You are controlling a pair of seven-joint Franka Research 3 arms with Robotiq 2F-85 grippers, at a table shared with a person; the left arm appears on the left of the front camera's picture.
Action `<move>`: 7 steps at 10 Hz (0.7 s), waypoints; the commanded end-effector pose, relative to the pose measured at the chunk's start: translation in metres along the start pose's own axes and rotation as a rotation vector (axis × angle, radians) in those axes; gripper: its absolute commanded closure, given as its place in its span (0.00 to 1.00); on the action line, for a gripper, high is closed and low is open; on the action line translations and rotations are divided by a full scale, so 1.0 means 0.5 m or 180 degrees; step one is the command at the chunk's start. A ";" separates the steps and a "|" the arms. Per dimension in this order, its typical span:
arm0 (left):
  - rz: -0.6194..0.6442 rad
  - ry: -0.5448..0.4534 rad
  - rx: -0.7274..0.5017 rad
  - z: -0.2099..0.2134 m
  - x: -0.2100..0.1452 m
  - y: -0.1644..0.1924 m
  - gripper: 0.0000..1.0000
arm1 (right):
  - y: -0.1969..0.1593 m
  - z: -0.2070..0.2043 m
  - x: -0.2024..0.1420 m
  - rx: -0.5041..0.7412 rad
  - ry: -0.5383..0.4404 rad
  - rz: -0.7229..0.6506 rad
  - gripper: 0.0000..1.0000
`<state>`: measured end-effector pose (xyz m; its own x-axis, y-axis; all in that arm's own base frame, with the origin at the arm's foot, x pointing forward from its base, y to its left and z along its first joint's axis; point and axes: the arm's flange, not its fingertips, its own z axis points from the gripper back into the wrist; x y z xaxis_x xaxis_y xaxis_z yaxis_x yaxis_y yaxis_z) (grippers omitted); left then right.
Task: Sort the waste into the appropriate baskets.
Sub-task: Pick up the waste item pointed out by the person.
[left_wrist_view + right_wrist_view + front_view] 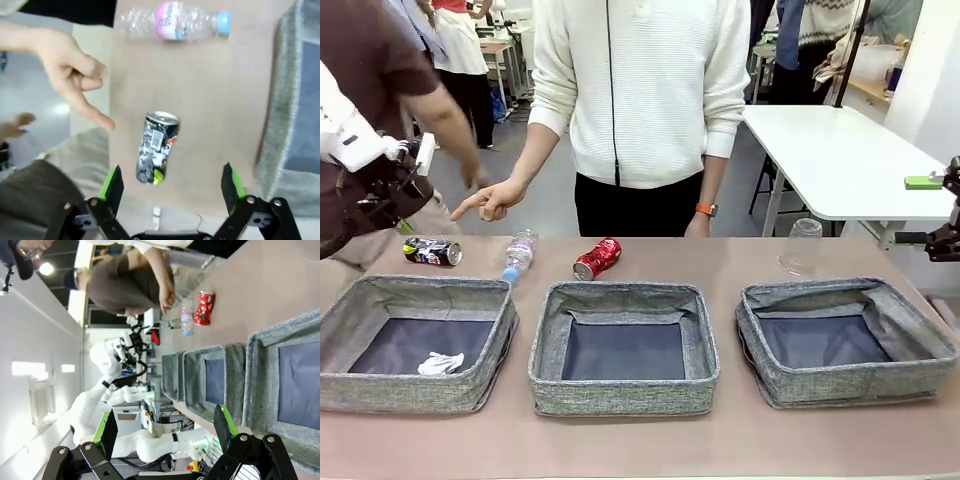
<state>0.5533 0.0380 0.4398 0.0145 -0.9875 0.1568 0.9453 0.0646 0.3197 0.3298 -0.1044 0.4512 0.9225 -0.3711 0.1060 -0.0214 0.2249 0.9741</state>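
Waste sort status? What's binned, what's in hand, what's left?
Done: the white crumpled paper ball lies in the left grey woven fabric basket. In hand: nothing gripped; the left fingers stand open above the dark printed can, which a person's hand points at; the right fingers are open too. Left: that can, the clear blue-capped bottle, the crushed red can and the clear plastic cup, all on the table.

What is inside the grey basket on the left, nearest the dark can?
Inside the left basket a white crumpled paper ball lies on the dark lining. The basket's near wall hides the strip of floor just behind it.
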 end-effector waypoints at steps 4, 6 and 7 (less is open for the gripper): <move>0.0059 0.0172 -0.0561 -0.104 -0.045 0.061 0.00 | 0.005 -0.004 0.002 0.0064 -0.0014 0.0028 0.00; 0.0157 0.0136 -0.0630 -0.159 -0.053 0.075 0.00 | 0.005 -0.004 0.002 0.0064 -0.0014 0.0028 0.00; 0.0219 0.0115 -0.0668 -0.178 -0.058 0.090 0.00 | 0.005 -0.004 0.002 0.0064 -0.0014 0.0028 0.00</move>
<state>0.6087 0.0562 0.3643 0.0624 -0.9897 0.1292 0.9889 0.0788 0.1259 0.3298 -0.1044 0.4513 0.9225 -0.3710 0.1061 -0.0216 0.2249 0.9741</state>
